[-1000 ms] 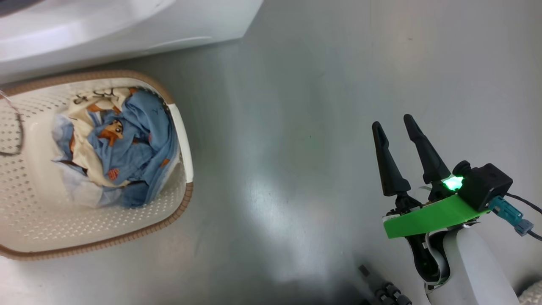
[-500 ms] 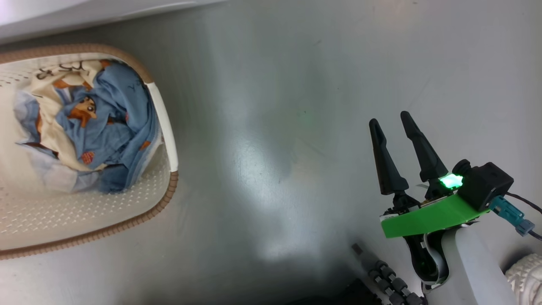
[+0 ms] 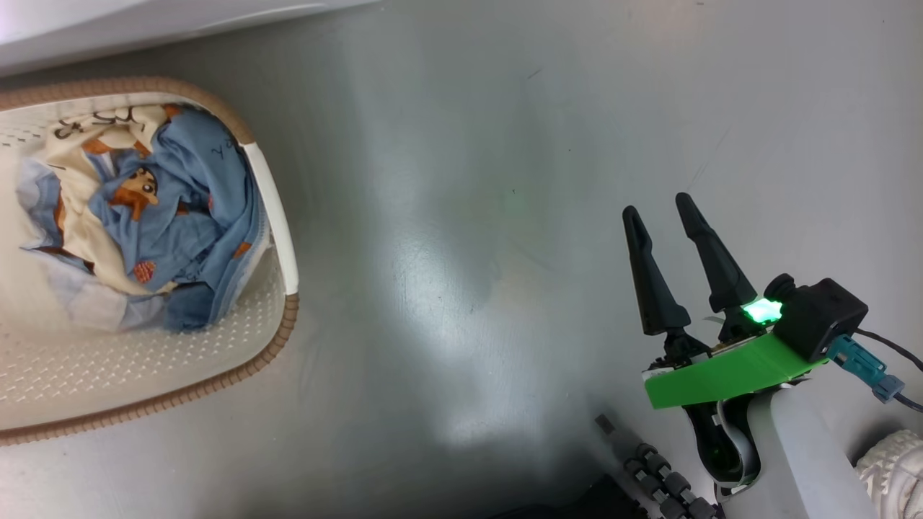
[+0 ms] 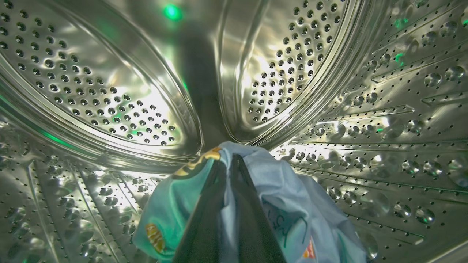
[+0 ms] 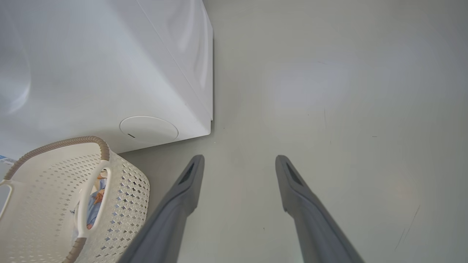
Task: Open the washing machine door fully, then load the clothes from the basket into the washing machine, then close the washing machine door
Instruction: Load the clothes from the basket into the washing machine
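The left gripper (image 4: 229, 160) has its jaws pinched together on a light-blue garment (image 4: 289, 204), which bunches around and below the fingers. The perforated steel drum (image 4: 109, 91) curves beyond their tips. The right gripper (image 3: 656, 207) has its jaws spread wide and empty over the bare floor (image 3: 469, 216). Well off to their left, the basket (image 3: 287, 317) holds more clothes (image 3: 173, 231), near the washing machine (image 5: 91, 73).

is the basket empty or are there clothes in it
Not empty. A heap of light-blue and cream clothes lies inside the basket.
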Robot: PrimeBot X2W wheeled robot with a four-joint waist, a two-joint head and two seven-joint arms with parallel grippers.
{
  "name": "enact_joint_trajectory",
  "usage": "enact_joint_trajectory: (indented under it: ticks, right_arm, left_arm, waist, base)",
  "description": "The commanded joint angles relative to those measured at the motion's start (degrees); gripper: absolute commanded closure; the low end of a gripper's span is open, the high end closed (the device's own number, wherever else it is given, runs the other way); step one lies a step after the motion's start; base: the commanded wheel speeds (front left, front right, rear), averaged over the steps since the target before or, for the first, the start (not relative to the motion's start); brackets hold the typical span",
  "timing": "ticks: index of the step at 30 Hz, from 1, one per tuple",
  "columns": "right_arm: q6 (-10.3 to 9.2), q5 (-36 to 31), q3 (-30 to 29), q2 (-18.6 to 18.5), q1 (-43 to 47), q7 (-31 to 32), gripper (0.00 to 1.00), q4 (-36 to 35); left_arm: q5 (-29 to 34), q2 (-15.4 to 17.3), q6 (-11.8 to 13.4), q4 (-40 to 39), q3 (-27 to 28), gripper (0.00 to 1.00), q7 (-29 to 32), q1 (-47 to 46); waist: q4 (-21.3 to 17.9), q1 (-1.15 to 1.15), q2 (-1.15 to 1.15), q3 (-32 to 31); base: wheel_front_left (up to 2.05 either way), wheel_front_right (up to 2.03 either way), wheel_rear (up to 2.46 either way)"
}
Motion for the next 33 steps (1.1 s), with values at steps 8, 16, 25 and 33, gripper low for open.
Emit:
enact_joint_trajectory:
  ticks: [8,16,25,33]
  right_arm:
    - [0.09,0.06,0.87,0.06,1.55,-0.27,0.0,-0.49]
    - [0.09,0.09,0.69,0.06,1.01,-0.27,0.0,0.35]
    - [0.09,0.03,0.38,0.06,0.31,-0.27,0.0,1.51]
    - [0.09,-0.57,-0.71,0.06,0.07,-0.27,0.0,2.95]
  left_arm:
    - [-1.06,1.92,0.54,0.41,-0.24,0.0,-3.15,1.44]
    - [-0.28,0.15,1.66,0.18,-1.06,0.0,-4.84,4.42]
    - [-0.48,-1.66,2.35,-0.69,-1.04,0.0,-5.2,8.48]
    - [-0.74,-3.46,3.22,-4.48,0.13,0.0,-5.25,13.56]
  waist:
    - [0.47,0.0,0.0,-1.49]
    - [0.93,0.0,0.0,-4.51]
    - [1.58,0.0,0.0,-7.72]
    - [3.05,0.0,0.0,-11.02]
  base:
    - [0.0,0.0,0.0]
    - [0.0,0.0,0.0]
    - [0.0,0.0,0.0]
    - [0.0,0.0,0.0]
